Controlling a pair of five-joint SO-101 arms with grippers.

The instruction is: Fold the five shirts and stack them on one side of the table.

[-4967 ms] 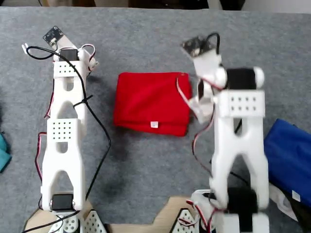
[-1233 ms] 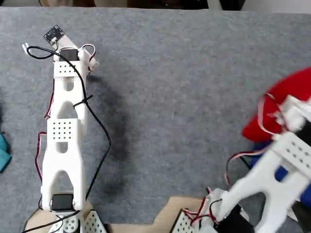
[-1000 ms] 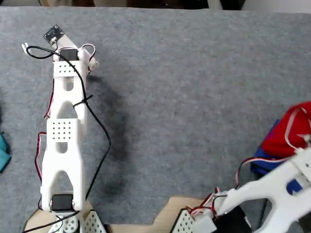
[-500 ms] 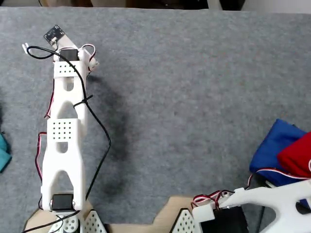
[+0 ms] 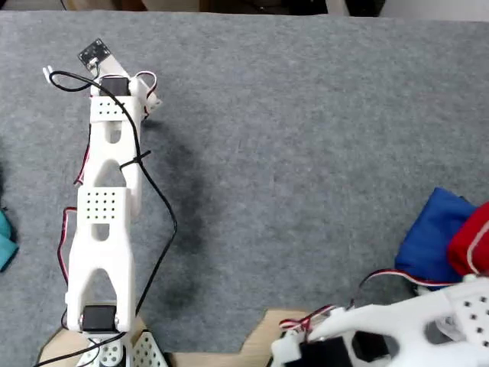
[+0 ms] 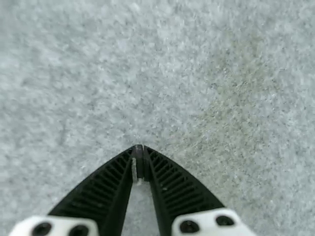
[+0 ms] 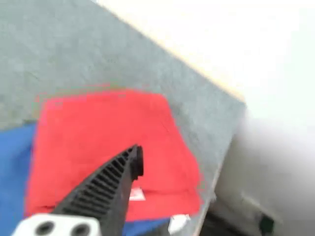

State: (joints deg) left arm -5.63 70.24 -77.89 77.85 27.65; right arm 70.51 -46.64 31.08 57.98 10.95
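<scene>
Right wrist view puts the right gripper (image 7: 134,161) over the middle of the red shirt (image 7: 103,128). It is open, and not touching the cloth. The red shirt lies folded flat on the blue shirt (image 7: 15,167), close to the edge of the table (image 7: 74,44). In the high view this stack sits at the lower right edge of the frame, beside the right arm's base. The left gripper (image 6: 138,153) is closed on nothing, over bare table at the upper left of the high view. A teal cloth (image 5: 4,241) shows at that view's left edge, nearer the left arm, so the next pick probably falls to that side.
</scene>
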